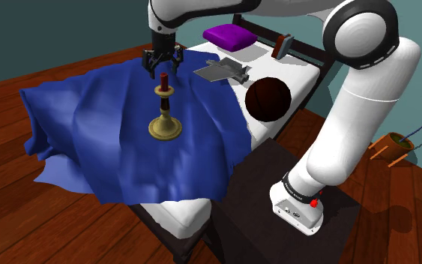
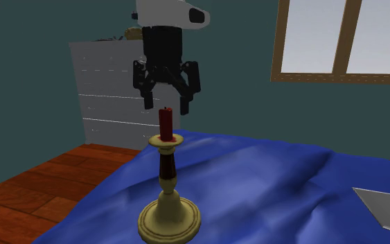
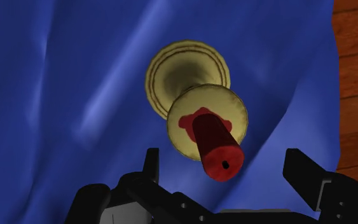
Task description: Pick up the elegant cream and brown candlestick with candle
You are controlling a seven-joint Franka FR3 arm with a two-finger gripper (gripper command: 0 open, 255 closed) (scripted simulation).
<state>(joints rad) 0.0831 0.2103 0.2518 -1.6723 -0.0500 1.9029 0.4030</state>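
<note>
As I watch the shoulder view from my desk, gripper (image 1: 163,64): hangs pointing down right over the candlestick, fingers apart, clasping nothing.
Shoulder view, candlestick (image 1: 165,109): upright on the blue blanket (image 1: 104,135), with a cream-yellow round foot, a dark brown stem and a red candle on top.
Shoulder view, bed (image 1: 291,75): a white mattress, with the blanket draped over the half towards this view's left.
Shoulder view, other things on the bed: a purple cushion (image 1: 229,35), a grey plane-shaped thing (image 1: 222,70) and a dark ball (image 1: 267,98), all well apart from the candlestick.
Shoulder view, stand (image 1: 269,187): a dark box at lower right, beside the bed, on the wooden floor (image 1: 22,217).
Second exterior view, gripper (image 2: 166,100): I see both black fingers spread, just above the candle (image 2: 165,125) and not touching it.
Second exterior view, candlestick (image 2: 167,190): stands straight on the blanket (image 2: 276,180).
Second exterior view, background: a grey dresser (image 2: 107,97) and a wood-framed window (image 2: 346,41) on a teal wall.
Wrist view, gripper (image 3: 223,156): open; I see one finger (image 3: 151,162) on each side of the candle (image 3: 217,147), with blue cloth showing in both gaps.
Wrist view, candlestick (image 3: 187,67): seen from above, its round foot flat on the blanket (image 3: 75,95).
</note>
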